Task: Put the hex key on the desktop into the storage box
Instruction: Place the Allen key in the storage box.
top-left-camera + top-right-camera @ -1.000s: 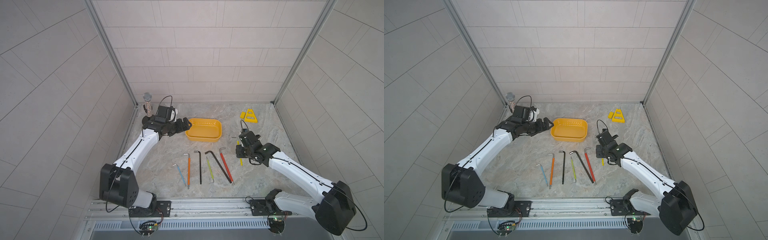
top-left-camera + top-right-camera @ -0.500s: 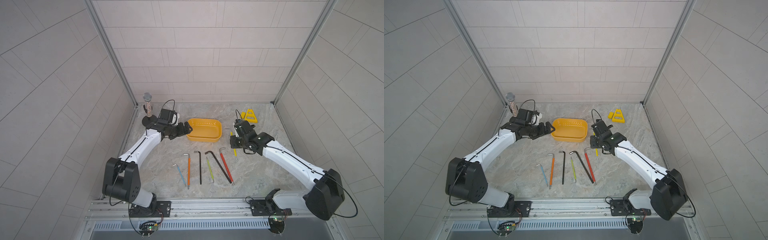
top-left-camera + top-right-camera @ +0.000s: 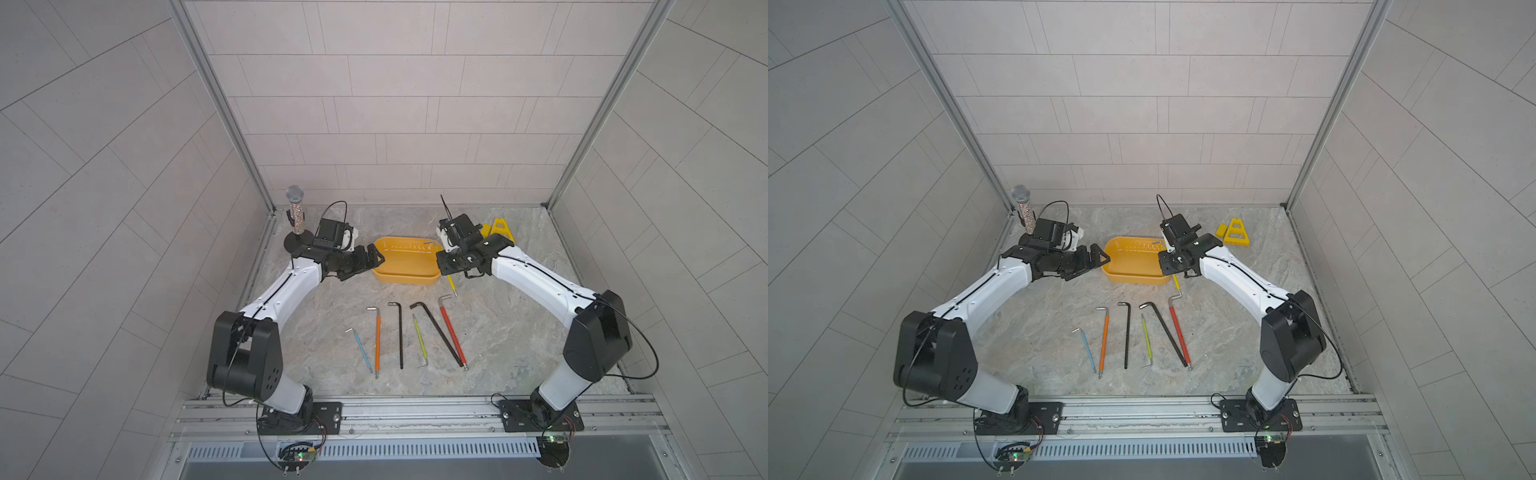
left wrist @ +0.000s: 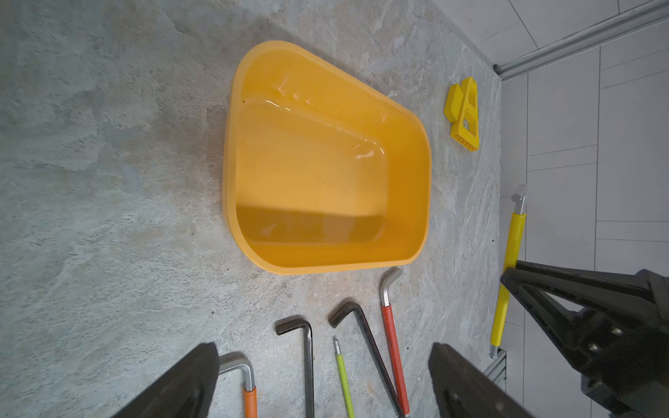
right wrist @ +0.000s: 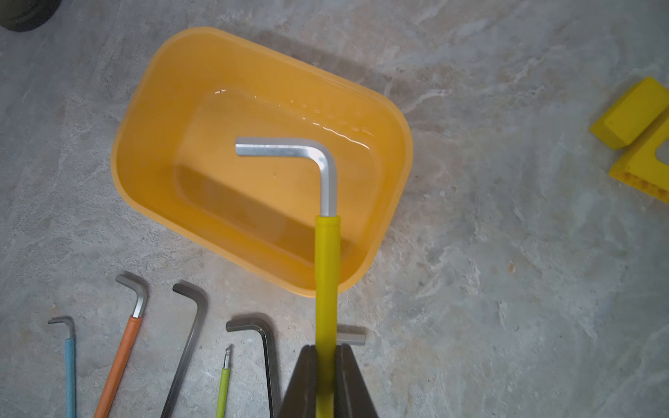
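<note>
Nearest to me, six keys lie in a row on the bench (image 3: 316,340), none of them moved in the last second: blue key (image 3: 360,351), orange key (image 3: 378,340), black key (image 3: 400,336), lime key (image 3: 419,338), long black key (image 3: 436,332) and red key (image 3: 453,332).

Beyond them, my right pincer (image 5: 327,349) is clamped on the sleeve of the yellow hex key (image 5: 327,260). A second ago I held it low, beside the red end of the row. I have since swung it up and back to the right end of the storage box (image 5: 137,152). In the right wrist view the key's bare bent end hangs over the inside of the box, while its straight end still pokes out past the near rim. The carry looks nearly done to me. What remains is a short reach further in, a drop in height and a release, so the key does not tip over the rim.

My left pincer (image 3: 373,257) has its jaws apart and empty, just beside the left end of the box, much where it was. The left wrist view shows nothing inside the box yet.

Farthest off, the yellow stand (image 3: 500,230) and the microphone (image 3: 296,208) sit untouched.
</note>
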